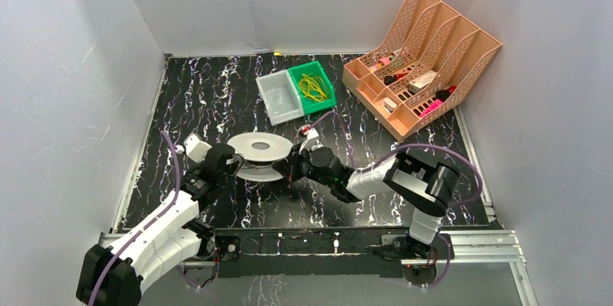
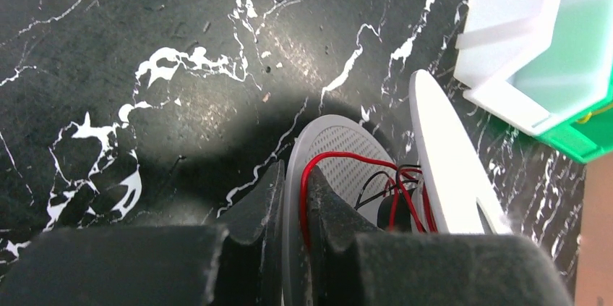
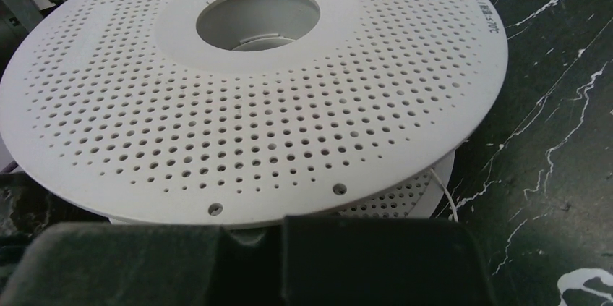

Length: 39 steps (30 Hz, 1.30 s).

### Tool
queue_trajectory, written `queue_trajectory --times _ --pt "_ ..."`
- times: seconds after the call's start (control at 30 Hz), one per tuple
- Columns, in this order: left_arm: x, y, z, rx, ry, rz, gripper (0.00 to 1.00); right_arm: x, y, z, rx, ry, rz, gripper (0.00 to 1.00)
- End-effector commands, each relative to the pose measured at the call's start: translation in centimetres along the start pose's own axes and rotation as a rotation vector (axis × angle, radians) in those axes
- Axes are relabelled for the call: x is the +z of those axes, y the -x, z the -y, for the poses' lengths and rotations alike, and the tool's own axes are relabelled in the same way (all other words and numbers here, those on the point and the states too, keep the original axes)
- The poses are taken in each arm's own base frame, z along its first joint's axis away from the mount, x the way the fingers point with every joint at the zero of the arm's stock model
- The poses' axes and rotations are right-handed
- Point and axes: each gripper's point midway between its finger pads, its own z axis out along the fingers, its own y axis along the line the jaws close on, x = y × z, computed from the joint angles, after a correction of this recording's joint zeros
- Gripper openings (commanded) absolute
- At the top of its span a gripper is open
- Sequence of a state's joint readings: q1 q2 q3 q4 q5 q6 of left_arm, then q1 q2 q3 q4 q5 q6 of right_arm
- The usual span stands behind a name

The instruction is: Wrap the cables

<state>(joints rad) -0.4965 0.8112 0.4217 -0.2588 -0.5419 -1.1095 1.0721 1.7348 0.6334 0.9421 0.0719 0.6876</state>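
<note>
A white perforated spool (image 1: pixel 260 148) is held up between my grippers above the black marble table (image 1: pixel 217 96), left of the middle. My left gripper (image 1: pixel 233 165) is at its left rim. In the left wrist view it (image 2: pixel 295 201) is shut on the lower flange (image 2: pixel 340 148), one finger on each side. The thin red cable (image 2: pixel 347 155) loops past the right finger and runs to the hub between the flanges, with thin black wires beside it. My right gripper (image 1: pixel 295 163) is at the spool's right rim. In the right wrist view it (image 3: pixel 253 232) looks shut, just under the upper flange (image 3: pixel 253 89); a thin white wire shows by the lower flange.
A white bin (image 1: pixel 280 96) and a green bin (image 1: pixel 325 89) holding a yellow wire tangle (image 1: pixel 313 87) stand behind the spool. An orange file rack (image 1: pixel 423 56) is at the back right. Grey walls enclose the table. Purple robot cords (image 1: pixel 173 168) hang along both arms.
</note>
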Motion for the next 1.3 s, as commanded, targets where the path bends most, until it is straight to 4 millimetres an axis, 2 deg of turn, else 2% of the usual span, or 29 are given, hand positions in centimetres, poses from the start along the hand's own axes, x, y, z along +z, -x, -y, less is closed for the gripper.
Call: queue_trajectory --times 0.0,0.1,0.2,0.27,0.43,0.93,1.27 --pt "0.3 -3.8 0.5 0.098 -0.057 -0.143 0.00 2.4 1.6 -3.3 -0.001 0.100 0.057 0.00" --pt "0.9 -4.3 0.0 0.125 -0.029 -0.152 0.02 3.0 0.7 -2.0 -0.005 0.058 0.048 0.00" --pt "1.4 -4.6 -0.5 0.150 -0.003 -0.158 0.14 3.7 0.0 -1.1 -0.024 0.031 0.036 0.00" --pt "1.6 -4.9 -0.6 0.169 0.002 -0.168 0.25 4.0 -0.3 -0.5 -0.033 0.010 0.031 0.00" --pt "1.6 -5.3 -1.3 0.176 0.027 -0.193 0.37 4.9 -0.7 0.5 -0.047 -0.033 0.027 0.00" --pt "-0.1 -4.8 -1.3 0.137 -0.002 -0.208 0.53 6.2 -2.6 3.5 -0.057 -0.139 0.005 0.00" --pt "-0.9 -4.6 -0.4 0.116 -0.062 -0.217 0.58 6.6 -3.9 3.3 -0.065 -0.135 -0.019 0.00"
